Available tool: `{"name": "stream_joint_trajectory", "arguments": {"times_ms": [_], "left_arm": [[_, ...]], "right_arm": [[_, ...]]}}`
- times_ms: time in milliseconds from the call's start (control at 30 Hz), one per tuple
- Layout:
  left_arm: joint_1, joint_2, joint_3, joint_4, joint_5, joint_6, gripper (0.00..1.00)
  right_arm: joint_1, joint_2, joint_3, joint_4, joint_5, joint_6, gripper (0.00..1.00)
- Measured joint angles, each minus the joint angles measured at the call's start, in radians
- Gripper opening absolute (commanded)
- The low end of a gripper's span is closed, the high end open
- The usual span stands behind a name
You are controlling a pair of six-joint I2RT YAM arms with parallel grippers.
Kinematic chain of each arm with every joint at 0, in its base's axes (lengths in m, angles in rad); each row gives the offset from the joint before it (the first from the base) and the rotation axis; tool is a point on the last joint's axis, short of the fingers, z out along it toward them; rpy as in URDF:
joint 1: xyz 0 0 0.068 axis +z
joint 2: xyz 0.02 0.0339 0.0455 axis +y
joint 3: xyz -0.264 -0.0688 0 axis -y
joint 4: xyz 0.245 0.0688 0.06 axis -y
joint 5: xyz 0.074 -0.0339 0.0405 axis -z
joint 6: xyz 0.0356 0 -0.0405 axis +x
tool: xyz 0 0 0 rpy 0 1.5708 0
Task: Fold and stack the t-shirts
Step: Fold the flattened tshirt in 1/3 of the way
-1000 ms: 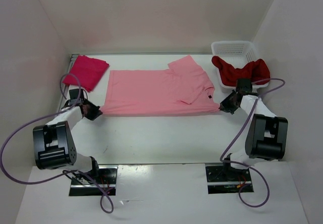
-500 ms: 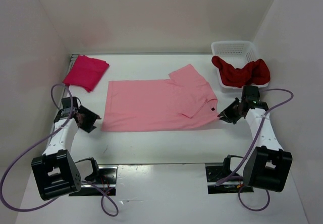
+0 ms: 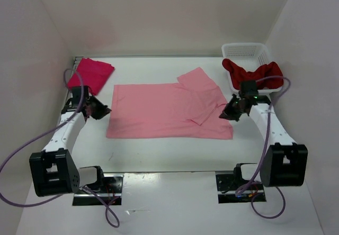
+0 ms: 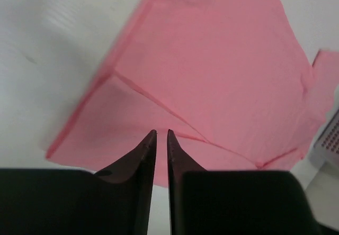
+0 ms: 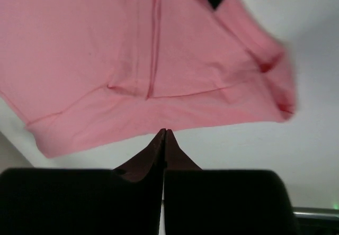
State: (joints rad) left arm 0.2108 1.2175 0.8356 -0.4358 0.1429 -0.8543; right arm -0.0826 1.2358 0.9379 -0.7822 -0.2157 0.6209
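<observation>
Pink shirt [image 3: 159,110] flat, crimson shirt [image 3: 91,74] folded, dark red shirt [image 3: 249,75] on basket [image 3: 243,48]: three. Left fingers [image 4: 143,155], right fingers [image 5: 151,150] narrow, empty.

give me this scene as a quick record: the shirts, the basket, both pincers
light pink shirt: spread flat in the middle
crimson shirt: folded, far left corner
dark red shirt: crumpled, draped over the basket's rim
basket: white, far right corner
left pincer: nearly shut, empty, at the light pink shirt's left edge
right pincer: shut, empty, at its right edge
</observation>
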Motion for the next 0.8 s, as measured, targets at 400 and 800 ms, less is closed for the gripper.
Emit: {"name": "stream_joint_trajectory", "arguments": {"times_ms": [400,800], "left_arm": [[-0.422,0.172,-0.077,0.172,0.021,-0.05,0.12],[-0.464,0.195,-0.137,0.219,-0.008,-0.069,0.14]], "right_arm": [[0.342,0.34,-0.074,0.344,-0.049,0.127,0.35],[0.342,0.37,-0.106,0.439,-0.005,0.163,0.41]]}}
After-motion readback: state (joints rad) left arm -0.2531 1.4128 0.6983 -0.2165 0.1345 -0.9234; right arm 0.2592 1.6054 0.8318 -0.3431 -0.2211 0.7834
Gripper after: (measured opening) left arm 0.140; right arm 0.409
